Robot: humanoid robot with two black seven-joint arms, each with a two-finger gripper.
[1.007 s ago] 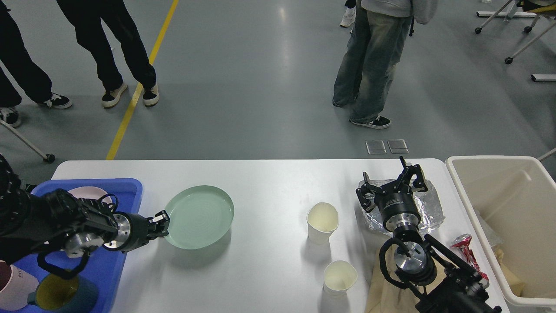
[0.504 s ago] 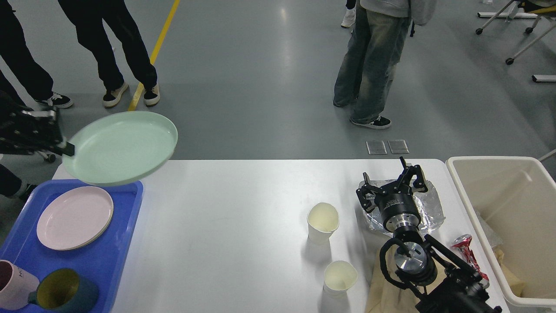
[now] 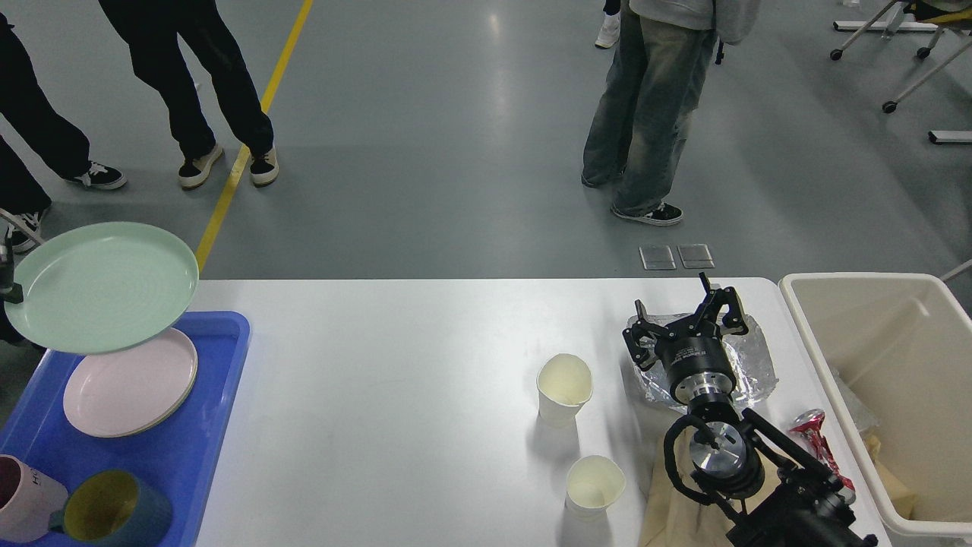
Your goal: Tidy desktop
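Lower right of frame: black jointed right arm, silver machined disc at one joint, looped black cable beside it. Black cylindrical wrist, silver collar, small white lettering; black two-fingered claw with angular linkage fingers.

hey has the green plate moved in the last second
Yes. The green plate left the desktop beside the blue tray and now hangs at the left, above the pink plate.

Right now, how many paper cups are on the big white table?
2. One paper cup stands on the desktop near the middle, left of the right gripper. The other cup is closer to the front edge. Neither looks hidden.
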